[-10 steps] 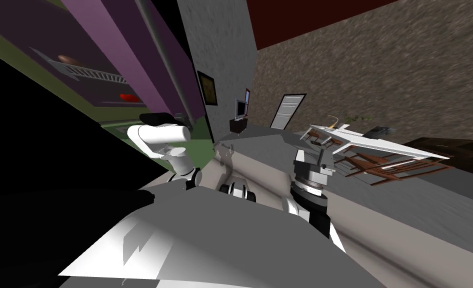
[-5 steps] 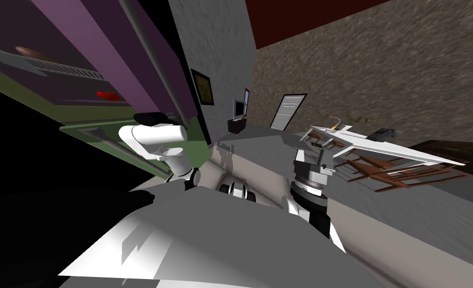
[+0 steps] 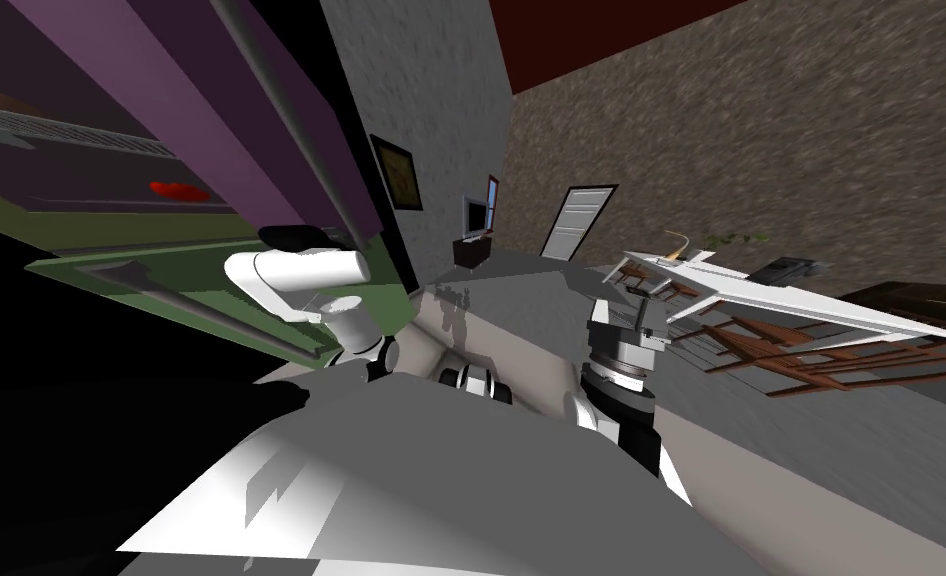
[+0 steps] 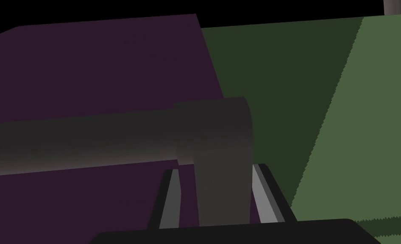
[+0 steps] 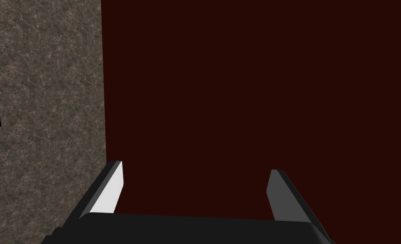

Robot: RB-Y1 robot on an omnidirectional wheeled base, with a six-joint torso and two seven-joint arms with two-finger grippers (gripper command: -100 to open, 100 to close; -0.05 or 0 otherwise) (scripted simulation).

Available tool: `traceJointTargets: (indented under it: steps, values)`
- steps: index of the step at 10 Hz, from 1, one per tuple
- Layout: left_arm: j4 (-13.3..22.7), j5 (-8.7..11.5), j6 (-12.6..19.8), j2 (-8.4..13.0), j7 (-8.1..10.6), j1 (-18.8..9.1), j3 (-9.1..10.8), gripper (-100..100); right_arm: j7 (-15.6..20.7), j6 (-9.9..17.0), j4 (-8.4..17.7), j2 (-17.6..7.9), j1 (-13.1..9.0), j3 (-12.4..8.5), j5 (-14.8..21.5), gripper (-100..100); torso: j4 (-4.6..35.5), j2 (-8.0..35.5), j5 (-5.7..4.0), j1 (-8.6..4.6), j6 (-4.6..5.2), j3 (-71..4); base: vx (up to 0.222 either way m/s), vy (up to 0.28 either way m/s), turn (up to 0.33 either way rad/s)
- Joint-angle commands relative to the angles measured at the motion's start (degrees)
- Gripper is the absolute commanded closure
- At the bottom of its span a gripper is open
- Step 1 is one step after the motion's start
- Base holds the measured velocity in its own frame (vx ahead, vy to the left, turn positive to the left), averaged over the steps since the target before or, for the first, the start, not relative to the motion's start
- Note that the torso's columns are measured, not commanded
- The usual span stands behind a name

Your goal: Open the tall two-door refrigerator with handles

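Two end effectors are listed. The left end effector (image 4: 215,169) is pinched on the short upright post of a dark grey handle (image 4: 110,140), with one blade pressed to each side of the post. The handle's long bar runs away sideways from the blades, just beyond their tips.

One refrigerator (image 3: 21,200), two doors, two handles. The purple door (image 4: 89,63) lies directly behind the gripped handle and carries it. The green door (image 4: 280,84) lies just beside the left end effector, on the side away from the bar.

The right end effector (image 5: 194,167) is spread wide, with nothing between its blades. In the head view it is held up well apart from the refrigerator.

By view: the left wrist view gives the pinch on the post. The head view adds the full length of the gripped bar, a second handle (image 3: 231,318) on the green door below the left arm, and the refrigerator's inside past the purple door's edge, with one rack (image 3: 61,135) and one red item (image 3: 176,190).

Also listed, beyond the right end effector: one white table (image 3: 811,300) with brown chairs (image 3: 761,345), count not legible. One framed picture (image 3: 396,172) on the wall.
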Motion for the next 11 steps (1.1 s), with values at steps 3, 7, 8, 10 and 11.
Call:
traceJointTargets:
  steps: [3, 7, 8, 10, 11]
  values:
    - [-1.22, -3.27, 0.21, 1.16, 0.13, 0.65, 1.61, 100, 0.0, 0.0, 0.0, 0.01, 0.0, 0.01, 0.0, 0, -0.08, -0.32, -0.09, 0.05, 0.16, -0.32, 0.2, -0.154, 0.018]
    - [-0.13, -2.73, 7.41, 5.89, -1.58, -4.19, 1.74, -100, 0.0, 0.01, 0.01, -0.01, -0.04, 0.0, 0.0, 0, 0.09, 0.55, 0.31, 0.53, -0.16, 0.36, -0.006, 0.002, -0.073]
    - [0.02, -2.75, 8.71, 6.95, -1.9, -5.2, 1.82, -100, 0.0, 0.01, 0.01, -0.02, -0.03, -0.01, 0.0, 0, 0.0, 0.34, 0.31, 0.39, -0.18, 0.28, -0.028, 0.023, -0.041]
    - [0.3, -2.79, 11.29, 9.06, -2.55, -7.22, 1.98, -100, 0.0, 0.01, 0.01, -0.01, -0.03, -0.01, 0.0, 0, 0.07, 0.02, -0.01, 0.11, -0.02, -0.07, -0.029, 0.002, -0.043]
    - [0.45, -2.81, 12.59, 10.12, -2.88, -8.23, 2.06, -100, 0.0, 0.01, 0.01, -0.01, -0.03, -0.01, 0.0, 0, 0.19, -0.01, -0.21, -0.02, 0.03, -0.19, -0.02, -0.005, -0.045]
